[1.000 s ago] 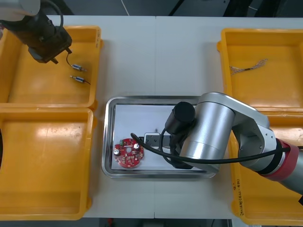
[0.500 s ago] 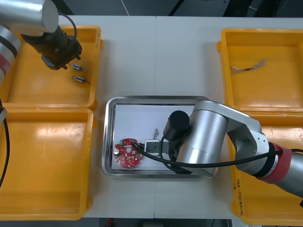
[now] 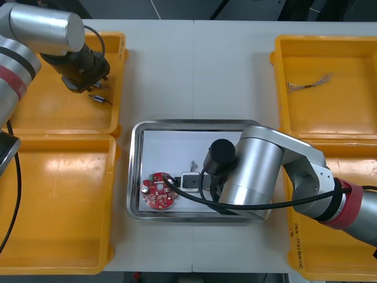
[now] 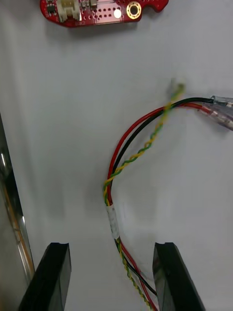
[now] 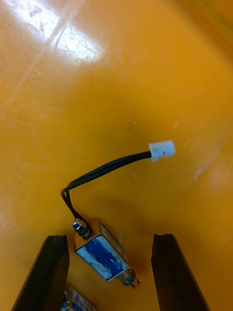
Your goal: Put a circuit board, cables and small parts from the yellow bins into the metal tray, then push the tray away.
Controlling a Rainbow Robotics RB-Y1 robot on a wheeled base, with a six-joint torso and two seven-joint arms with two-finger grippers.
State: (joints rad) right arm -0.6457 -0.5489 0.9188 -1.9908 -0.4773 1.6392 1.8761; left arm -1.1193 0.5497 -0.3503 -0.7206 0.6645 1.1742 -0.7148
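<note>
Light table (image 3: 194,71), viewed steeply from above; yellow bins (image 3: 59,206) are set at both sides, and the metal tray (image 3: 134,177), white inside, is placed between them.

Item 1: round red circuit board (image 3: 158,191), laid flat in the tray's near left part. Its markings are too small to be read.

Item 2: red and yellow cable (image 4: 131,155), bundled with black and green strands, laid on the white tray floor near the board. A clear connector (image 4: 221,109) is fitted at one end.

Item 3: small metal part (image 5: 104,257), wrapped in a blue label on which no print can be made out, lying in the far left bin (image 3: 35,118). A black lead (image 5: 107,170) ending in a white plug (image 5: 161,150) is attached.

Item 4: right gripper (image 4: 111,277), held low over the tray with fingers spread apart. The cable is seen running between them and nothing is gripped.

Item 5: left gripper (image 5: 109,274), held over the far left bin with fingers parted, the metal part lying between them.
</note>
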